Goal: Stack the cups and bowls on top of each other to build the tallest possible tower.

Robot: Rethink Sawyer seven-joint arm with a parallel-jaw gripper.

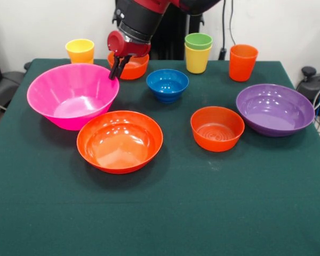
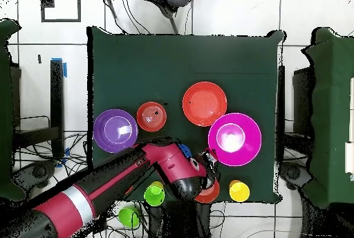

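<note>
My gripper (image 1: 115, 71) hangs with its tips close together at the far rim of the big pink bowl (image 1: 69, 98), in front of a small orange bowl (image 1: 136, 68); the pink bowl's rim is between the tips. In the overhead view the gripper (image 2: 207, 158) sits at the pink bowl's (image 2: 235, 138) edge. A wide orange bowl (image 1: 120, 143), a small blue bowl (image 1: 167, 84), a second small orange bowl (image 1: 217, 129) and a wide purple bowl (image 1: 275, 110) stand apart. A yellow cup (image 1: 80, 51) and an orange cup (image 1: 242, 62) stand alone. A green cup (image 1: 198, 41) sits in a yellow cup (image 1: 197, 60).
All pieces stand on a dark green table (image 1: 165, 213). The cups line its far edge near the pedestal. In the overhead view my arm (image 2: 124, 176) crosses from the lower left and covers part of the blue bowl (image 2: 186, 151).
</note>
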